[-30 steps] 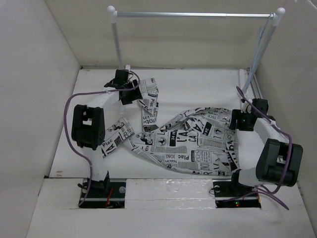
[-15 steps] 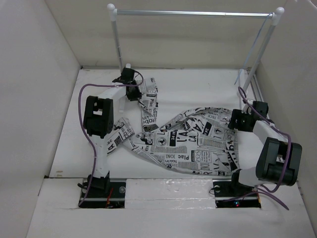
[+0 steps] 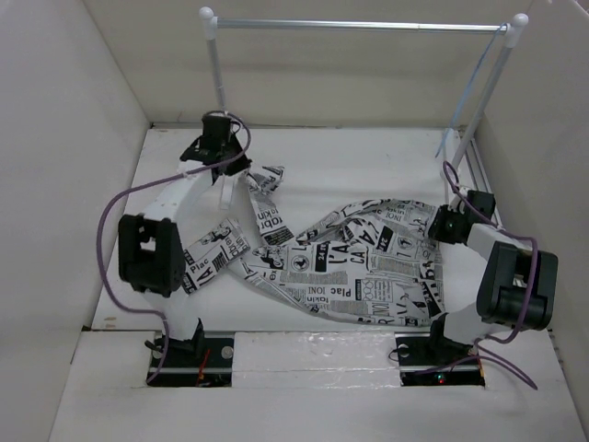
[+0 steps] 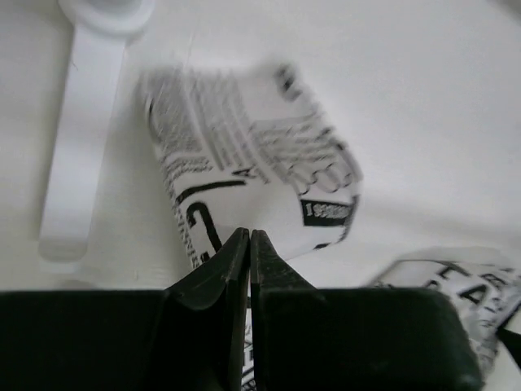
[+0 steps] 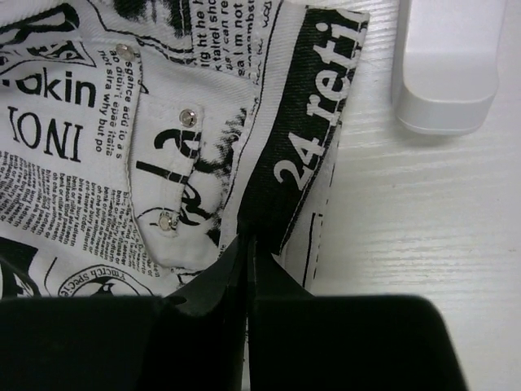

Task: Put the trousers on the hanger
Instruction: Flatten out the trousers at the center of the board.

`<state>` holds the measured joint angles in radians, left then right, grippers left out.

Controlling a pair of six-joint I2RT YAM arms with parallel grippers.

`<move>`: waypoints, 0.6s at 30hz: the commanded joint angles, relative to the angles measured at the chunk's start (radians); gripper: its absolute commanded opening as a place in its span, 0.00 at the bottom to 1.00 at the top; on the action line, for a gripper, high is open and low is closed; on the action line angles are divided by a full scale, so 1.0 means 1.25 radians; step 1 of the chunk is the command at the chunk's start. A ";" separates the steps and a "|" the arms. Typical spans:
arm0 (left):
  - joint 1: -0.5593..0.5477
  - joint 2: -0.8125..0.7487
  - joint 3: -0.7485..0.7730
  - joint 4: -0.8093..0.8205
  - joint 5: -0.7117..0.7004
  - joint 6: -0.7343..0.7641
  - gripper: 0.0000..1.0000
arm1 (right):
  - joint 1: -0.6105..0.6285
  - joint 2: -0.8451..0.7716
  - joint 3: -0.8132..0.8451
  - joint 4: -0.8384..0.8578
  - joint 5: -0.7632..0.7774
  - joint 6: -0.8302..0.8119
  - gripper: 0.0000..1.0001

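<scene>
The trousers (image 3: 350, 267), white with black newspaper print, lie spread across the table. My left gripper (image 3: 224, 158) is at the back left, shut on the end of one leg (image 4: 244, 171), which looks lifted and blurred in the left wrist view. My right gripper (image 3: 444, 224) is shut on the waistband edge (image 5: 301, 155) at the right, beside a riveted pocket. The thin pale hanger (image 3: 471, 94) hangs at the rail's right end, against the right post.
A rack with white posts and a silver rail (image 3: 359, 26) spans the back. Its left foot (image 4: 77, 155) lies beside the held leg, and its right foot (image 5: 446, 65) lies just beyond the waistband. White walls enclose the table.
Both grippers have closed on the cloth. The left gripper has drawn back and left towards the rack post, taking the leg end with it. The right arm barely moved.
</scene>
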<state>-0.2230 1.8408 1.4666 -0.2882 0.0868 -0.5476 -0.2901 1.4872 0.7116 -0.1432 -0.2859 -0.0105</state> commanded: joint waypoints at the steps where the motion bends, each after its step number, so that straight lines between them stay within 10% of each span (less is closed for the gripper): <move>1: -0.001 -0.174 -0.012 0.002 -0.051 0.002 0.00 | -0.021 -0.027 -0.016 0.079 -0.034 0.035 0.03; 11: 0.037 -0.428 0.053 -0.281 -0.372 0.107 0.00 | -0.051 -0.267 -0.009 -0.045 0.069 0.037 0.00; 18: 0.037 -0.528 -0.011 -0.395 -0.585 0.125 0.00 | -0.067 -0.209 0.106 -0.121 0.185 0.019 0.00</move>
<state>-0.1757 1.2488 1.5082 -0.6903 -0.4740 -0.4187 -0.3470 1.1915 0.7593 -0.2989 -0.1665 0.0307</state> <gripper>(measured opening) 0.003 0.009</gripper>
